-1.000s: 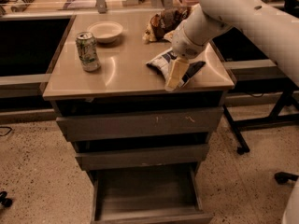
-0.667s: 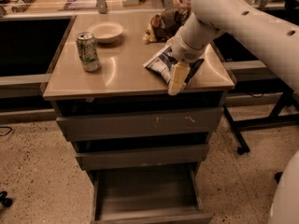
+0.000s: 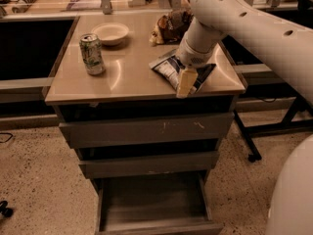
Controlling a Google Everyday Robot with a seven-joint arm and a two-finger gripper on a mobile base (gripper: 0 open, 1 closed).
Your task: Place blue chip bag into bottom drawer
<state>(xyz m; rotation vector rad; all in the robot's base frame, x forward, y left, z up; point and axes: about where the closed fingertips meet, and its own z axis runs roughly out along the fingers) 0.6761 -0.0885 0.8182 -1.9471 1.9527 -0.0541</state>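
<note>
The blue chip bag (image 3: 168, 68), dark blue with white patches, lies at the front right of the cabinet top. My gripper (image 3: 186, 82) reaches down from the right and is closing on the bag's front edge. One cream finger (image 3: 185, 81) lies over the bag; the other is hidden behind it. The bag is still at tabletop height, close to the front edge. The bottom drawer (image 3: 151, 204) is pulled open below, and its grey inside is bare.
A green soda can (image 3: 92, 54) stands at the left of the tan top (image 3: 127, 80). A white bowl (image 3: 111, 33) and a brown-and-yellow snack bag (image 3: 168, 26) sit at the back. Two shut drawers (image 3: 146, 130) are above the open one. My white arm fills the right side.
My arm has come down a little over the bag. The bag's left corner has shifted slightly left. The gripper stays at the bag's front edge.
</note>
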